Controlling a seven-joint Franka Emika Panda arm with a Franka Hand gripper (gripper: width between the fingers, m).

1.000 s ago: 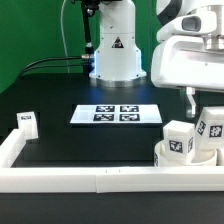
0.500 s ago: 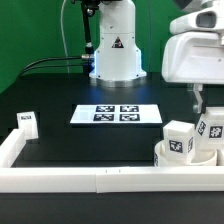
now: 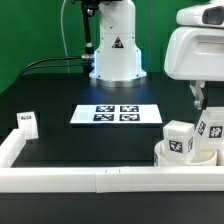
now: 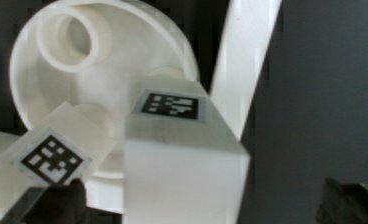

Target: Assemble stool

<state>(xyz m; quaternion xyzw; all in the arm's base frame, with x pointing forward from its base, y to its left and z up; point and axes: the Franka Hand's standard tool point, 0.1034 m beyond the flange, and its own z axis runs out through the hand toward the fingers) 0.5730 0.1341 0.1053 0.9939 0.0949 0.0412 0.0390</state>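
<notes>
The round white seat disc [image 3: 166, 158] lies at the exterior view's lower right, against the front rail. Two chunky white legs with tags stand in it, one [image 3: 178, 139] toward the front and one [image 3: 211, 125] behind. A third leg [image 3: 24, 122] lies at the exterior view's far left. My gripper [image 3: 197, 98] hangs just above and behind the two legs. In the wrist view the seat disc [image 4: 92, 70] and both tagged legs [image 4: 177, 150] [image 4: 56, 158] show below my gripper [image 4: 202, 205]. Its dark fingers [image 4: 56, 205] stand wide apart, touching nothing.
The marker board [image 3: 118, 114] lies mid-table. The long white border rail [image 3: 90, 178] runs along the front and up the exterior view's left side; it also shows beside the disc in the wrist view [image 4: 252, 60]. The robot base [image 3: 115, 50] stands at the back.
My gripper has moved a little up and toward the exterior view's right, above the legs in the seat disc. The parts have not moved.
</notes>
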